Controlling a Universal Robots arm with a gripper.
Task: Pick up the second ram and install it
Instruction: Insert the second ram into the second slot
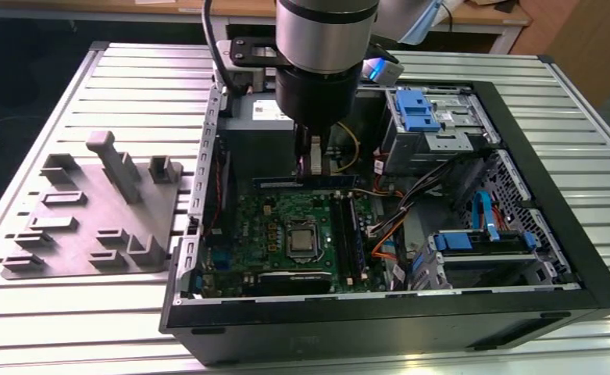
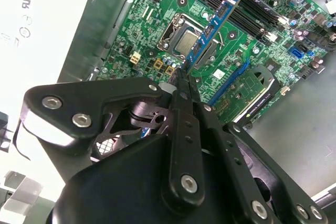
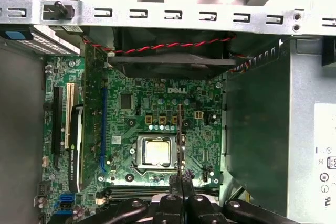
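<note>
Clamping the second ram point(image 2: 212, 24) between its fingers point(image 2: 184, 119) — the gripper point(image 2: 181, 77) hangs over the motherboard point(image 2: 131, 35).

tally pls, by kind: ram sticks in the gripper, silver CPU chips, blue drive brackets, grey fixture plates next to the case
second ram, clamped in the gripper: 1
silver CPU chip: 1
blue drive brackets: 2
grey fixture plate: 1
Total: 5
</note>
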